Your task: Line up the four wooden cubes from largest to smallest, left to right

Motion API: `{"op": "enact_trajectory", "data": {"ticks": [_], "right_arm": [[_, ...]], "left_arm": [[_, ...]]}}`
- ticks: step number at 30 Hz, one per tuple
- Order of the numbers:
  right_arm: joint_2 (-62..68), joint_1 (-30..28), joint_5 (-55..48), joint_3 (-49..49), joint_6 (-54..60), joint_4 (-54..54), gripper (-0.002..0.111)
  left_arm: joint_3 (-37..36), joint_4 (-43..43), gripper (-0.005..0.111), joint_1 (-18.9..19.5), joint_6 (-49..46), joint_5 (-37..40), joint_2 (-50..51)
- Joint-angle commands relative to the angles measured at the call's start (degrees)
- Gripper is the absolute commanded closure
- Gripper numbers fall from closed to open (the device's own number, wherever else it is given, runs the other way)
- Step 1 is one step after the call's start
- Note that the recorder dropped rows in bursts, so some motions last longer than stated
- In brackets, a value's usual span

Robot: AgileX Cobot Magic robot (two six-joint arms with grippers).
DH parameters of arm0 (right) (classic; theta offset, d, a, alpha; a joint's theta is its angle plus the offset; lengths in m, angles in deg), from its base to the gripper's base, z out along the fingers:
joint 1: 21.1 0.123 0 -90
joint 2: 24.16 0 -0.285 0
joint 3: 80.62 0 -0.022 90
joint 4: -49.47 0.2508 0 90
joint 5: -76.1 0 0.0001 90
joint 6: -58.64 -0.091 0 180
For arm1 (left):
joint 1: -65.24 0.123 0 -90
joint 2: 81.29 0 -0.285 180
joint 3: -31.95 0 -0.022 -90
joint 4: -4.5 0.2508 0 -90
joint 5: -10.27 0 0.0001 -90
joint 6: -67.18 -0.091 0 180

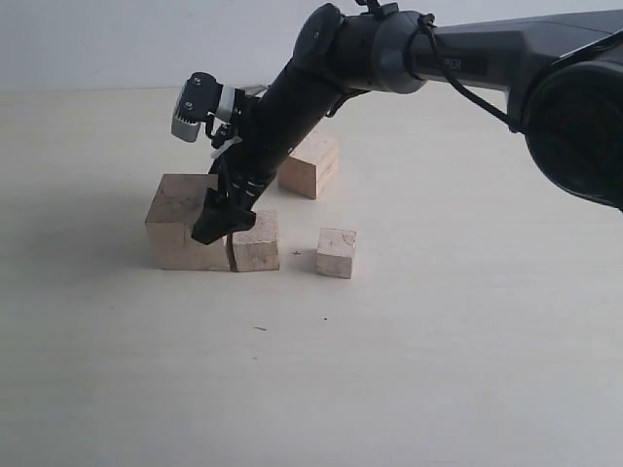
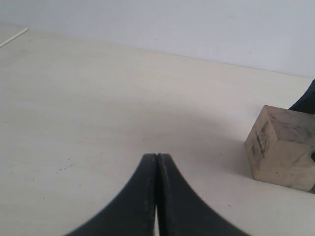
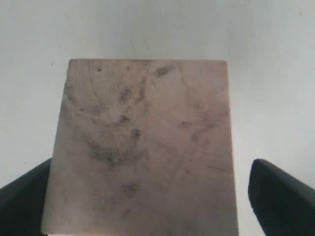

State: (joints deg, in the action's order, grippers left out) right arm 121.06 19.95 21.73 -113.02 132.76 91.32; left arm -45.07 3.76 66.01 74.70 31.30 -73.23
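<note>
My right pincer (image 1: 222, 229) stands wide, straddling a cube (image 3: 142, 147), with a gap at one finger. The left pincer (image 2: 156, 196) is pressed shut above the surface (image 2: 98, 98). The largest cube (image 1: 180, 226) and its neighbour cube (image 1: 256, 241) touch, faces square. The smallest cube (image 1: 336, 253) sits apart on their right, and the rear cube (image 1: 310, 163) is turned askew.

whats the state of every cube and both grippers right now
largest cube, on table, touching neighbour cube
neighbour cube, on table, against largest cube
smallest cube, on table, standing apart
rear cube, on table, apart, partly hidden
right gripper, open, straddling a cube
left gripper, shut, empty
</note>
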Motion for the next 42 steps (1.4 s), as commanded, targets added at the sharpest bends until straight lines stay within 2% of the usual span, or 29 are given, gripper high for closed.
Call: {"op": "enact_trajectory", "data": {"ticks": [1, 16, 22, 26, 29, 32, 37, 40, 42], "right_arm": [[-1.7, -0.2, 1.4, 0.1, 0.3, -1.6, 0.015], [-7.0, -0.2, -4.6, 0.1, -4.2, 1.6, 0.015], [-12.3, -0.2, -4.0, 0.1, -17.9, -4.1, 0.016], [-15.4, -0.2, -3.8, 0.1, -32.7, -13.9, 0.02], [-15.8, -0.2, -3.5, 0.1, -40.0, -26.4, 0.026], [-15.2, -0.2, -3.9, 0.1, -47.3, -34.9, 0.039], [-13.3, -0.2, -4.4, 0.1, -49.1, -31.4, 0.065], [-11.7, -0.2, -4.4, 0.1, -48.3, -28.5, 0.075], [-10.8, -0.2, -5.5, 0.2, -48.5, -26.8, 0.076]], "left_arm": [[-0.2, 0.1, 0.107, -0.3, -0.2, -0.5, -0.3], [-0.2, 0.1, 0.107, -0.3, -0.2, -0.5, -0.3], [-0.2, 0.1, 0.107, -0.3, -0.2, -0.5, -0.3], [-0.2, 0.1, 0.107, -0.3, -0.2, -0.5, -0.3], [-0.2, 0.1, 0.107, -0.3, -0.2, -0.5, -0.3], [-0.2, 0.1, 0.107, -0.3, -0.2, -0.5, -0.3], [-0.2, 0.1, 0.107, -0.3, -0.2, -0.5, -0.3], [-0.2, 0.1, 0.107, -0.3, -0.2, -0.5, -0.3], [-0.2, 0.1, 0.107, -0.3, -0.2, -0.5, -0.3]]}}
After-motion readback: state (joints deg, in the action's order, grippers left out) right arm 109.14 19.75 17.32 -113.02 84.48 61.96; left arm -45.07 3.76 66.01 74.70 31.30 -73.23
